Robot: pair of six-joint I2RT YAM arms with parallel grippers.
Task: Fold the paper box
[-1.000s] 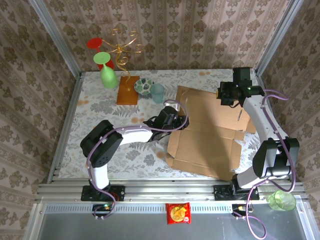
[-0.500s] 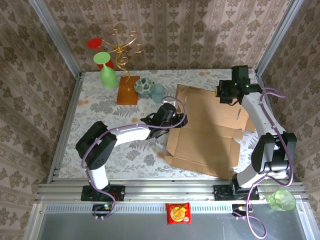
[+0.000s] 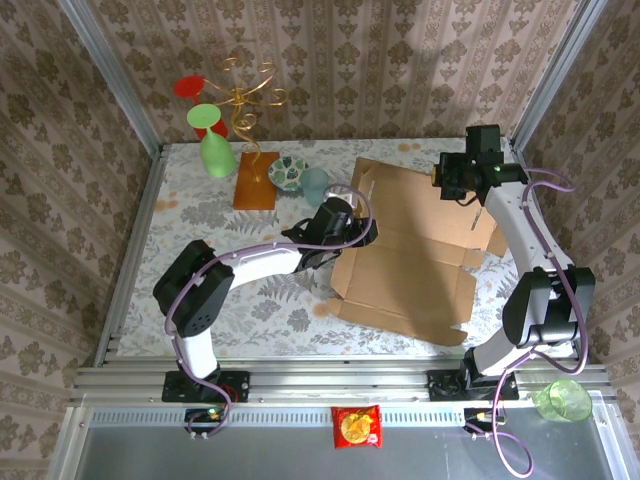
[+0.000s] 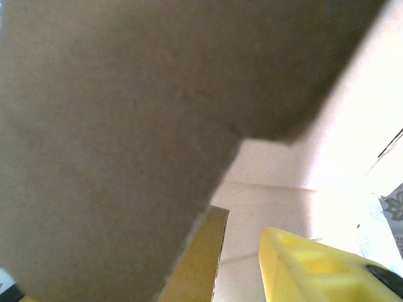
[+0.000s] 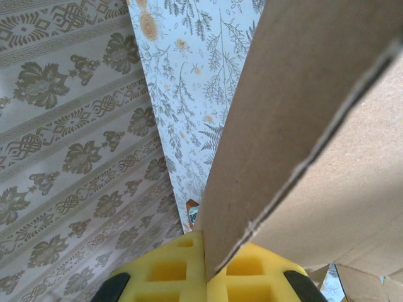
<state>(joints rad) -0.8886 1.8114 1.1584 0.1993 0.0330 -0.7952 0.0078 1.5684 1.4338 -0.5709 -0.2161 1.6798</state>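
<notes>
Spread nearly flat across the right side of the table [image 3: 250, 300]: the box [image 3: 410, 260], far edge pinched in the closed right gripper [image 5: 204, 255], left flap met by the left gripper [image 3: 345, 228]. The left jaws do not clamp that flap but merely straddle it. Likely trouble from here: pulling both ways and tearing or creasing the board off its score lines; losing the thin far edge from the pinch; sweeping the sheet into the cup [image 3: 316, 185] and bowl [image 3: 290, 172] close by.
</notes>
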